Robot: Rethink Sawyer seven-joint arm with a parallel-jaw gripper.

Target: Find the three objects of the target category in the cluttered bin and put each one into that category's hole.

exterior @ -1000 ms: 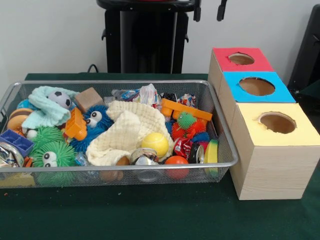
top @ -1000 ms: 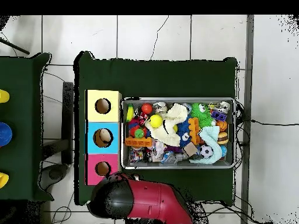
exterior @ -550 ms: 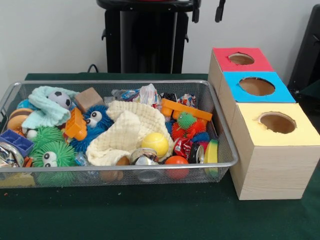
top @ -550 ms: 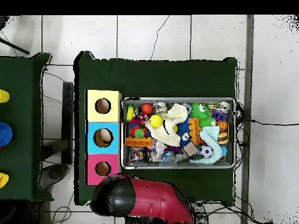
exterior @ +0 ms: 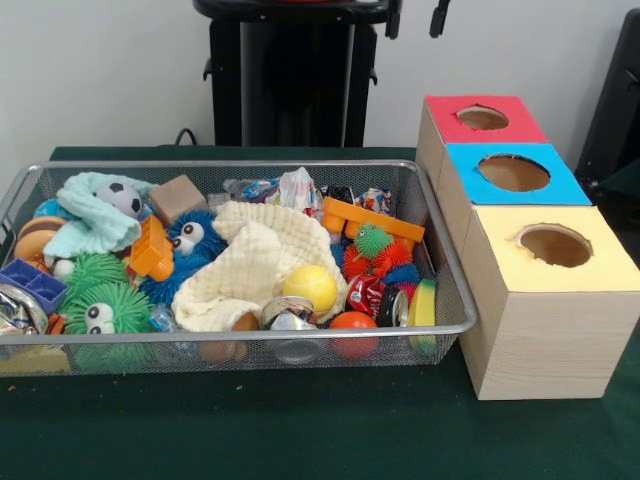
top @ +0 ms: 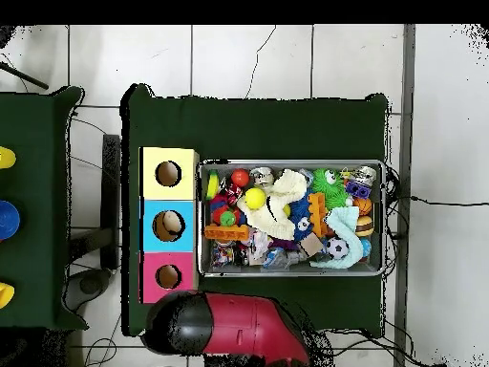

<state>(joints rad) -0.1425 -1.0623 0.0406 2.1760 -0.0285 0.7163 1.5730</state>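
Drawn right back: only the tips of the gripper point(exterior: 417, 20) at the top edge of the front view, fingers point(exterior: 440, 18) apart with bare wall between them, holding nothing. From overhead, just the red arm point(top: 239, 325) folded close to its base, clear of the wire-mesh bin point(exterior: 240, 330). Probably parked there to leave the bin in plain view while the search is planned.

Nothing lifted out yet, as far as can be judged. Cannot tell which category is the target, so the three wanted objects are presumably somewhere in the bin's clutter. On top: a cream cloth point(exterior: 250, 265) spread across the middle and likely hiding things beneath. Touching its near edge, a yellow ball point(exterior: 310, 287). Against the front wall, an orange ball point(exterior: 352, 322). At the far corner, a small football point(exterior: 122, 198) nested in a pale green cloth. Also a blue furry toy point(exterior: 195, 240) and a green spiky toy with eyes point(exterior: 105, 310).

Just beside the bin on the green surface point(exterior: 300, 430), three boxes in a touching row, each with a round hole facing up for dropping from above: red-topped box point(exterior: 455, 125), blue-topped box point(exterior: 560, 185), yellow-topped box point(exterior: 600, 265).
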